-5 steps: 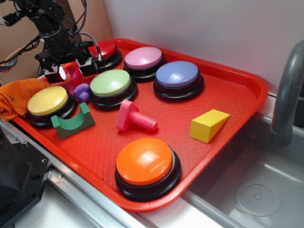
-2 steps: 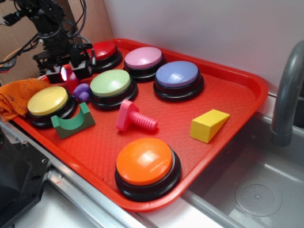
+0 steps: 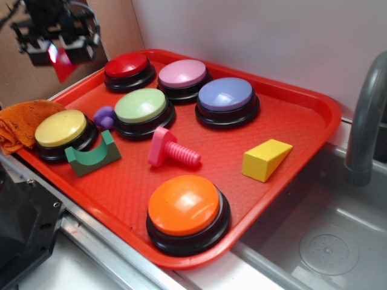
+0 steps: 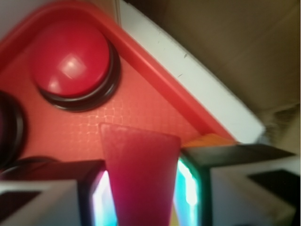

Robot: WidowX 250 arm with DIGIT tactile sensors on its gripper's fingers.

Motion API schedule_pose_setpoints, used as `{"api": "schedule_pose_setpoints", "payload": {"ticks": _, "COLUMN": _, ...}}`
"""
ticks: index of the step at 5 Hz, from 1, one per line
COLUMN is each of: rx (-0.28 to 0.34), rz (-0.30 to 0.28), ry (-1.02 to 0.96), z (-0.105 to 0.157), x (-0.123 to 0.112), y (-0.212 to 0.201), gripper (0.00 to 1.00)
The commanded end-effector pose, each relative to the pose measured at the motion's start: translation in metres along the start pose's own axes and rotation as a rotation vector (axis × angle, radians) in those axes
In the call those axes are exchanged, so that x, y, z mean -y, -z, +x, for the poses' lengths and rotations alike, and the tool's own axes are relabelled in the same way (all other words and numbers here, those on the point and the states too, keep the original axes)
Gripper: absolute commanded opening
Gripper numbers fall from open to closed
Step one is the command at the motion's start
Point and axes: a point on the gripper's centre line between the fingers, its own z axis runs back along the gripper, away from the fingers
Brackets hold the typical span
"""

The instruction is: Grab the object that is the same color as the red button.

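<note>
**Red wedge held in the air**

The claw (image 3: 56, 53) pinches the red wedge (image 3: 62, 69) between its fingers (image 4: 214, 188), well above the red tray (image 3: 302, 130), at about ten o'clock from the tray's middle. The wedge points downward. In the wrist view the red button (image 4: 70, 59) sits at eleven o'clock from the wedge, in the tray's corner.

Small solid red wedge block (image 3: 62, 69) held in end effector (image 3: 57, 53), lifted above tray, tip down. Glossy dark-red dome button w/ black base (image 3: 127, 71) at tray's back-left corner.
</note>
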Motion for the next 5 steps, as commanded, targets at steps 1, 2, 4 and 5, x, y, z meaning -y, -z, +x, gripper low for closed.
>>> {"api": "schedule_pose_setpoints", "payload": {"ticks": 1, "rx": -0.004, "rz": -0.099, "ry": 0.301, "z": -0.026, "x": 0.025, "y": -0.092, "gripper": 0.00}}
{"api": "schedule_pose_setpoints", "payload": {"ticks": 2, "rx": -0.018, "rz": -0.132, "ry": 0.477, "z": -0.052, "x": 0.048, "y": -0.102, "gripper": 0.00}}
{"api": "schedule_pose_setpoints", "payload": {"ticks": 4, "rx": -0.002, "rz": -0.137, "ry": 0.547, "z": -0.093, "x": 0.073, "y": -0.099, "gripper": 0.00}}
{"api": "schedule_pose_setpoints", "payload": {"ticks": 5, "rx": -0.003, "rz": -0.123, "ry": 0.560, "z": -0.093, "x": 0.073, "y": -0.097, "gripper": 0.00}}
